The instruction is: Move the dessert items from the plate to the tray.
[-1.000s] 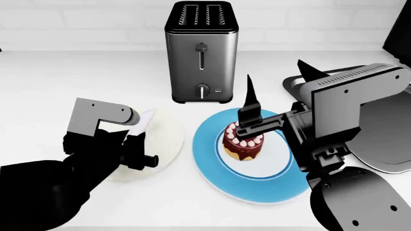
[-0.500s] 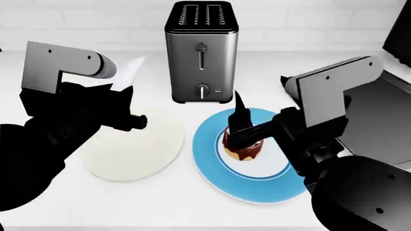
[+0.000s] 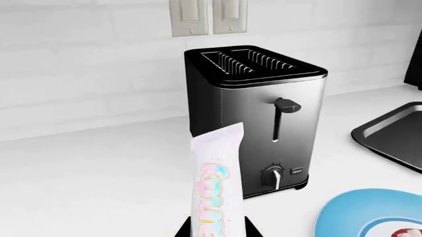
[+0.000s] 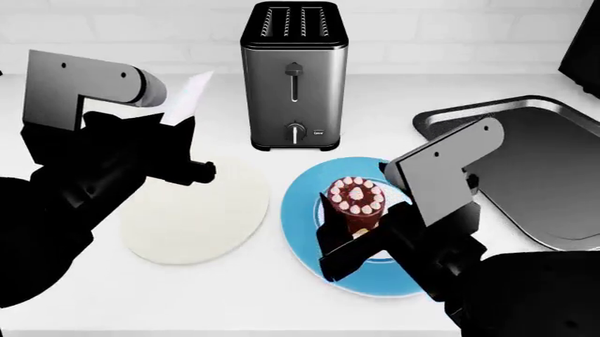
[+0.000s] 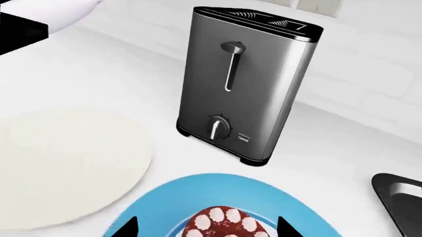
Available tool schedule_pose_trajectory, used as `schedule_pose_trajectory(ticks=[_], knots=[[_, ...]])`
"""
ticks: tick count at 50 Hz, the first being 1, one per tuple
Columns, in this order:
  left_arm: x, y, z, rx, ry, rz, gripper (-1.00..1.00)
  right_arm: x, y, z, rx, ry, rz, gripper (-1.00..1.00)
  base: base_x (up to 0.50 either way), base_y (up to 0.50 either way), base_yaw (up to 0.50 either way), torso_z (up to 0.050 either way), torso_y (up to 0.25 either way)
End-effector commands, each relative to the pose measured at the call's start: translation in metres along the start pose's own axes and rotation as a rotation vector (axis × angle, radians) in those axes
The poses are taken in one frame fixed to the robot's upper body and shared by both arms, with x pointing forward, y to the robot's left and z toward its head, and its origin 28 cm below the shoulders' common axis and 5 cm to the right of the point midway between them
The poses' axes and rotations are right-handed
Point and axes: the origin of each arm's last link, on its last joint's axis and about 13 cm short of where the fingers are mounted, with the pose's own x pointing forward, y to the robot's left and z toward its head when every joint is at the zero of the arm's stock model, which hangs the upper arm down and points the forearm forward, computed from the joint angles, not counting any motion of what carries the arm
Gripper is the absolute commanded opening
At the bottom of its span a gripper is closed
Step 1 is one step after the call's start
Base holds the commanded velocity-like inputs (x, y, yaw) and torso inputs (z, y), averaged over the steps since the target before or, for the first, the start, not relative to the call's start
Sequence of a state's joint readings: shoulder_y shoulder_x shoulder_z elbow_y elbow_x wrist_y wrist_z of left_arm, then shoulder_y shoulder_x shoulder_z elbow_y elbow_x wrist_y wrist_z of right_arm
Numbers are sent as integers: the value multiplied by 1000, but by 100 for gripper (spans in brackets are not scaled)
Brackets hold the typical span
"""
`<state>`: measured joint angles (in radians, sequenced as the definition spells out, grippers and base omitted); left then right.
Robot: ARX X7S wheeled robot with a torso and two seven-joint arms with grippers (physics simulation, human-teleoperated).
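Note:
The chocolate cake [image 4: 355,199] with pink-white dollops stands on the blue plate [image 4: 302,210]. My right gripper [image 4: 349,226] is open, with one finger on each side of the cake and a gap to both; the cake [image 5: 223,224] shows low between the fingertips in the right wrist view. My left gripper [image 4: 180,116] is shut on the thin flat white piece [image 4: 192,91] and holds it up in the air at the left. Its pastel lettering [image 3: 214,182] shows in the left wrist view. The black tray [image 4: 549,175] lies at the right, with nothing on the part I see.
A steel toaster [image 4: 295,77] stands at the back centre, between the arms. A bare cream plate [image 4: 197,217] lies under my left arm, beside the blue plate. The tray's corner shows in the left wrist view [image 3: 396,136] and in the right wrist view [image 5: 402,197].
My left gripper lifted the white piece off the cream plate and now holds it high. My right arm swung down and back, with its open fingers now lower around the cake.

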<state>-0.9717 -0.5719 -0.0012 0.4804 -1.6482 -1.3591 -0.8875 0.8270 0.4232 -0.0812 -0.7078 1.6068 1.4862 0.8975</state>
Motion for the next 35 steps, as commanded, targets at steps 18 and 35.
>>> schedule_pose_trajectory(ticks=[18,35], knots=[[1,-1,0,-23,-6,-22,-100,8,-4,-14,76,30,26,100,0,0,0,0,0],[0,-2,0,-21,-5,-26,-100,5,-6,-13,182,-22,42,100,0,0,0,0,0]])
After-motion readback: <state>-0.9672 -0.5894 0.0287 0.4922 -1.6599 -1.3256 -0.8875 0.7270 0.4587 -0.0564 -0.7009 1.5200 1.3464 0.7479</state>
